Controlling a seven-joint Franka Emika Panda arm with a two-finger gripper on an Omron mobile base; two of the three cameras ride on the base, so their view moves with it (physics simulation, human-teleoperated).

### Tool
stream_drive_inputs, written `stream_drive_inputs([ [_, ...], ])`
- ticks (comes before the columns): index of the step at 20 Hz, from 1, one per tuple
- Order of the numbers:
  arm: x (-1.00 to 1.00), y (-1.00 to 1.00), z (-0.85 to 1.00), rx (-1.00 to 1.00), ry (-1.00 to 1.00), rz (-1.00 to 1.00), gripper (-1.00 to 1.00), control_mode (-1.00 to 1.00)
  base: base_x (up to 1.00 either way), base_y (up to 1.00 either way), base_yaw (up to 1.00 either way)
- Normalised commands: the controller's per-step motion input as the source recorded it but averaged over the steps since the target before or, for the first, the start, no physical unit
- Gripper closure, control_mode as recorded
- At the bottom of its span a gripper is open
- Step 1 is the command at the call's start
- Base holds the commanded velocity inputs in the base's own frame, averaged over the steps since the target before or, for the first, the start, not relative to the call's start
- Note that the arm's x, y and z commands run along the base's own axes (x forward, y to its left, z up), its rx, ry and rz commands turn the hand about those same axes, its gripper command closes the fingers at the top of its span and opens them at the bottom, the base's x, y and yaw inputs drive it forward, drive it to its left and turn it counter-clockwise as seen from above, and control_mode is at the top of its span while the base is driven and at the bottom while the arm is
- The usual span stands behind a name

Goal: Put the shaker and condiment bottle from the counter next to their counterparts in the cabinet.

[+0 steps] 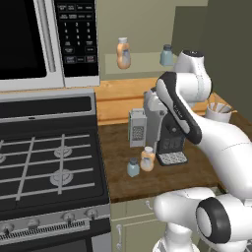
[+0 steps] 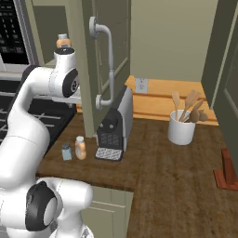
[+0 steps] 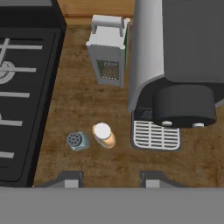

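Observation:
The pale blue shaker and the orange condiment bottle stand upright side by side on the brown counter, the shaker nearer the stove. My gripper hangs above them, open, with nothing between its fingertips. Up in the open cabinet, on its pale shelf, stand their counterparts: an orange bottle on the left and a blue shaker on the right. The dark cabinet door is swung open.
A grey box grater and a coffee machine stand just behind the two items. The black stove lies left, the microwave above it. A white utensil holder stands farther right.

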Motion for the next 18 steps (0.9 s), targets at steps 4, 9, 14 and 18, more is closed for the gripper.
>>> stream_drive_inputs([
  [4,-0.09,0.01,-0.04,-0.07,-0.01,0.0,-1.0,-1.0,0.0,0.0,0.0],
  [9,-0.19,0.24,-0.14,-0.16,-0.18,-0.08,-1.0,-1.0,0.0,0.0,0.0],
  [14,-0.18,0.39,-0.04,0.0,-0.21,-0.35,-1.0,-1.0,0.0,0.0,0.0],
  [18,-0.36,0.35,-0.27,0.0,-0.28,-0.4,-1.0,-1.0,0.0,0.0,0.0],
])
